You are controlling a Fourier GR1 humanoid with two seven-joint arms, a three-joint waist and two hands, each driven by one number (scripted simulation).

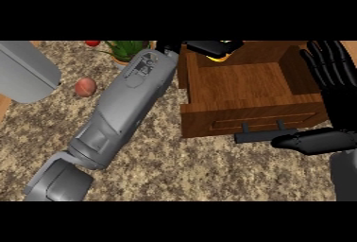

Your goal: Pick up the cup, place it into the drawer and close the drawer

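Filling the frame's right edge, the right hand (pixel 333 94) is resting open beside the wooden drawer (pixel 251 118); the left hand (pixel 209 47) is gripping the yellow cup (pixel 218 57) at upper centre.

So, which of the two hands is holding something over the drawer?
The left hand, reaching over the back of the open wooden drawer with a yellow object in it. The right hand rests open at the drawer's right side.

No text, label or number can be read on anything here.
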